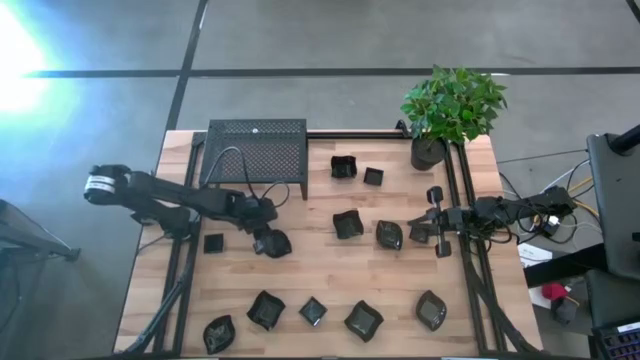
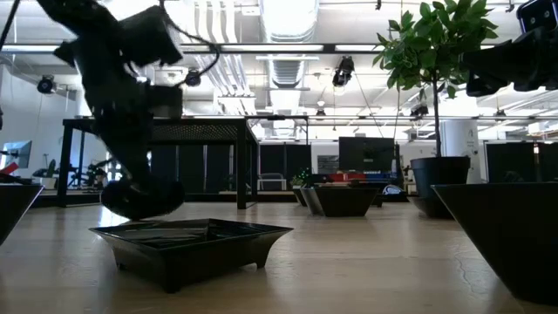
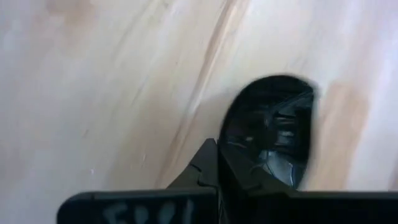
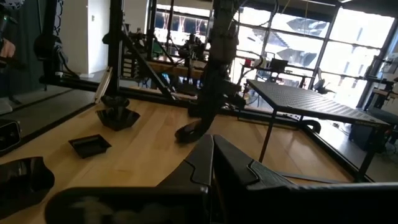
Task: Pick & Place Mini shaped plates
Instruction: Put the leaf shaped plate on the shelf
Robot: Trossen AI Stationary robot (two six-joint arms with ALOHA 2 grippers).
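Note:
Several glossy black mini plates lie flat on the wooden table (image 1: 300,270): two near the stand (image 1: 343,167), two mid-table (image 1: 347,224), a row along the near edge (image 1: 313,311), and one small square one (image 1: 213,243). My left gripper (image 1: 266,236) is mid-table, shut on a rounded mini plate (image 1: 277,244), which also shows in the left wrist view (image 3: 273,127) and the low view (image 2: 144,199). My right gripper (image 1: 428,231) waits at the table's right side, shut and empty, just right of a leaf-shaped plate (image 1: 390,235). My left gripper pinches the rounded mini plate by its rim (image 3: 227,163), coming from above with the fingers (image 3: 200,171) pointing down. The plate hangs below the fingers with its hollow side turned toward the wrist camera. Its offset shadow on the wood suggests it is a little above the table.
A black perforated metal stand (image 1: 256,150) sits at the far left of the table, and a potted plant (image 1: 450,108) at the far right corner. A square plate (image 2: 187,240) lies close to the low camera. Bare wood shows between the middle plates and the near row.

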